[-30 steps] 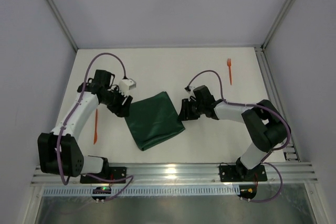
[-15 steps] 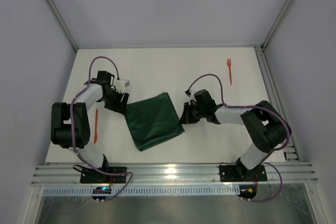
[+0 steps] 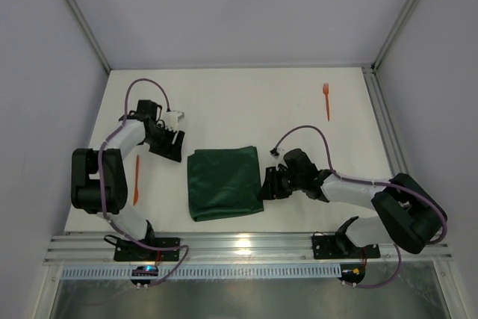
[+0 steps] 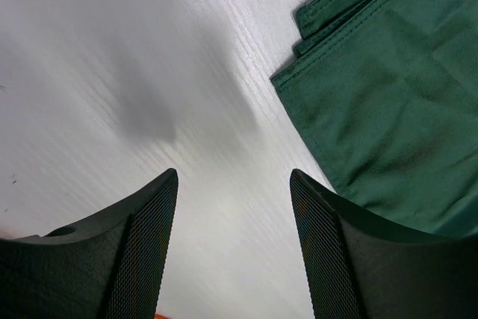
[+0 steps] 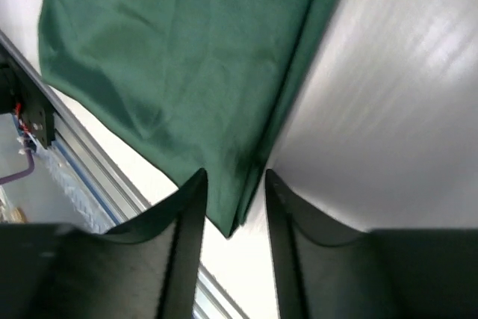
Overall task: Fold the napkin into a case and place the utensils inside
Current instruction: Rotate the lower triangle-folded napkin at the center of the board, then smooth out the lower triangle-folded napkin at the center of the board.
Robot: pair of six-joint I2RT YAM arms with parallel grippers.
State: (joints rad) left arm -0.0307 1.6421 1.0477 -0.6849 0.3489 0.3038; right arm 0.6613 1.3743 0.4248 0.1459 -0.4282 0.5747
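Note:
The dark green napkin (image 3: pixel 224 182) lies folded into a rough rectangle near the table's front, its layered edges showing in the left wrist view (image 4: pixel 381 72). My left gripper (image 3: pixel 171 150) stands open just off its far left corner, with bare table between the fingers (image 4: pixel 234 248). My right gripper (image 3: pixel 264 185) is at the napkin's right edge. Its jaws are open, and the napkin's near corner (image 5: pixel 237 211) lies between the fingertips (image 5: pixel 233 178). One orange utensil (image 3: pixel 136 178) lies left of the napkin beside the left arm. The orange fork (image 3: pixel 326 100) lies far back right.
The aluminium rail (image 3: pixel 239 244) runs along the table's near edge, close to the napkin's front edge, and shows in the right wrist view (image 5: pixel 33 113). Frame posts and grey walls bound the white table (image 3: pixel 239 102) on the left, right and back.
The napkin has swung round and slid toward the near edge, now lying square to the table. My right gripper moved nearer with its right edge. The left gripper came down just off the napkin's corner.

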